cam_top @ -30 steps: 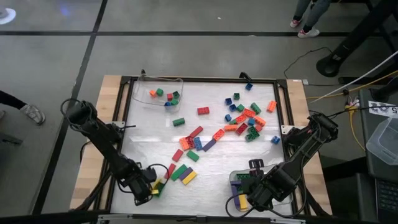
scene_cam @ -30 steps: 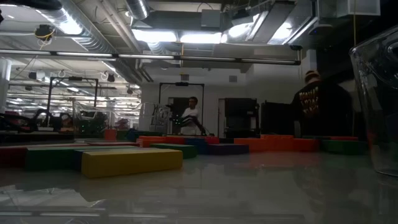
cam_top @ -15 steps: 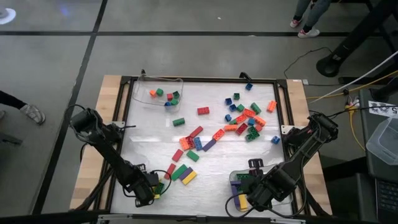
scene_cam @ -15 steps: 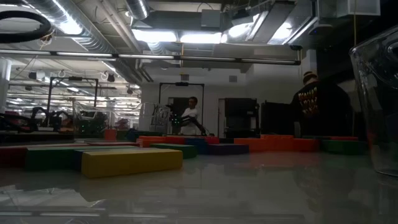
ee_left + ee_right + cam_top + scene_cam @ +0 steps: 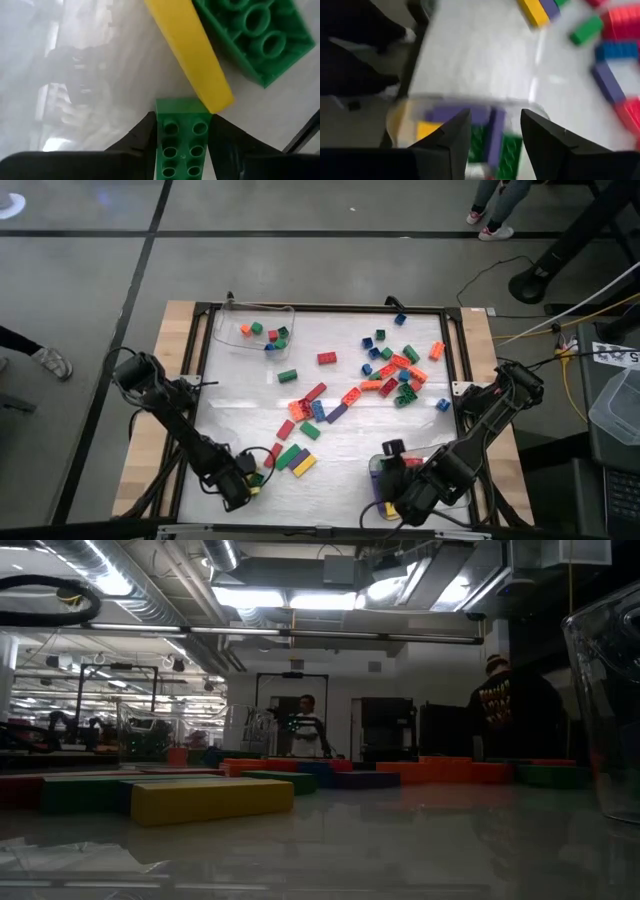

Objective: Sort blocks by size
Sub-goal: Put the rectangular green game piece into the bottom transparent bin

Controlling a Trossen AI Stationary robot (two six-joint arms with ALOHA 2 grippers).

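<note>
Left gripper (image 5: 182, 145) clamped on a long green block (image 5: 182, 142) beside yellow block (image 5: 192, 50); right gripper (image 5: 495, 132), fingers apart, above clear tray (image 5: 410, 112) of blocks

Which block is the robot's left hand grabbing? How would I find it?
Look at the near left corner of the white table, where the left gripper reaches down. Between its fingers sits a long green block. It touches the tip of a long yellow block, and it is the only one pinched.
</note>
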